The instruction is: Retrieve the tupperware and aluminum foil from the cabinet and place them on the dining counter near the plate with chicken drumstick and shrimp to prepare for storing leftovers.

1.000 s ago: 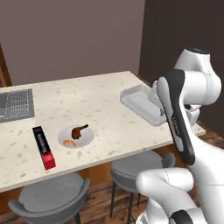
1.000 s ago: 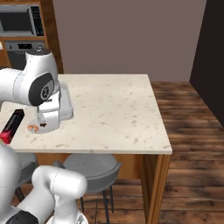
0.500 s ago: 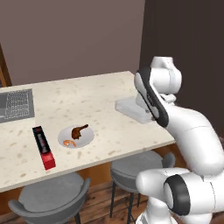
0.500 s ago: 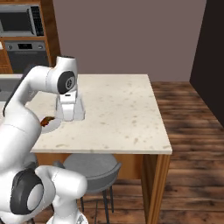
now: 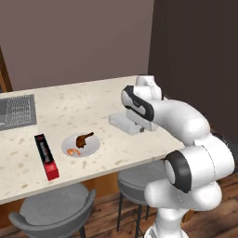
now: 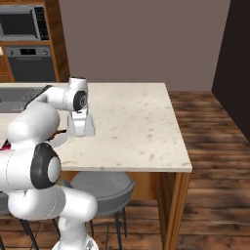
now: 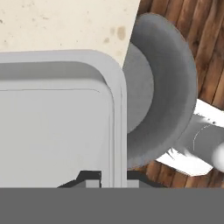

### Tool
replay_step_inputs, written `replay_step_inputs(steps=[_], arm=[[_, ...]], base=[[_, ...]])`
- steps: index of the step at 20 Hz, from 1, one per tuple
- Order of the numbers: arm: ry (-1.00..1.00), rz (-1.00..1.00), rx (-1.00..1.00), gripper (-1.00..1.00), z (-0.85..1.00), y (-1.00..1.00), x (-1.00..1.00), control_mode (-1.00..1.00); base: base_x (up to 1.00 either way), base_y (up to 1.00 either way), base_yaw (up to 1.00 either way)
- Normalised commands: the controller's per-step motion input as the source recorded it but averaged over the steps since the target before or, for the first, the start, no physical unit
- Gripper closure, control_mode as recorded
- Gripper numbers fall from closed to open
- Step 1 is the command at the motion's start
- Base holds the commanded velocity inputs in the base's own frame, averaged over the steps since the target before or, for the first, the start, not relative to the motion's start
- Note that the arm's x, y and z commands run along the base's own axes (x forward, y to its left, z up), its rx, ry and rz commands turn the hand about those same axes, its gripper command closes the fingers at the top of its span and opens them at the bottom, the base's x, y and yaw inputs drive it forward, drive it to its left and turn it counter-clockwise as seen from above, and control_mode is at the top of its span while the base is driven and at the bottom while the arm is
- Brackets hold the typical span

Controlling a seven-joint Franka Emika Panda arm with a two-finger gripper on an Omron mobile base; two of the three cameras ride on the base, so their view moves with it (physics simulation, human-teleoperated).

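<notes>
The pale grey tupperware (image 5: 122, 121) hangs low over the dining counter (image 5: 97, 100), to the right of the plate (image 5: 93, 148). My gripper (image 5: 136, 124) is shut on the tupperware's near rim. In the hand view the rim (image 7: 118, 127) runs down between my fingertips (image 7: 89, 178), and the gripper (image 7: 113, 179) is clamped on it. The chicken drumstick (image 5: 85, 138) and the shrimp (image 5: 72, 151) lie on the plate. The black aluminum foil (image 5: 46, 155) box lies left of the plate, red end toward me. In the right base view the tupperware (image 6: 83, 127) sits under my gripper (image 6: 79, 118). The cabinet is out of view.
A grey sink rack (image 5: 16, 111) is set in the counter's far left. Two grey stools (image 5: 53, 211) (image 5: 135, 179) stand under the near edge, and one stool (image 7: 162, 100) lies below the tupperware's corner. An oven and microwave wall (image 6: 29, 44) stands behind.
My arm has reached forward over the counter, carrying the tupperware away from my base. The plate and the foil box have not moved.
</notes>
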Motion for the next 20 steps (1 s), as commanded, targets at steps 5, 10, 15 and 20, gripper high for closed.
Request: replay_step_inputs(steps=[5,10,15,20], arm=[[0.02,-0.02,-0.05,1.0,-0.98,0.08,0.62,-1.0],[0.01,-0.06,-0.03,1.0,-0.69,-0.09,0.7,-1.0],[0.0,-0.07,-0.01,1.0,-0.39,-0.01,0.65,-1.0],[0.0,-0.04,-0.01,1.0,-0.38,0.0,0.48,-1.0]], base=[[0.0,0.0,0.0],[0.0,0.0,0.0],[0.0,0.0,0.0],[0.0,0.0,0.0]])
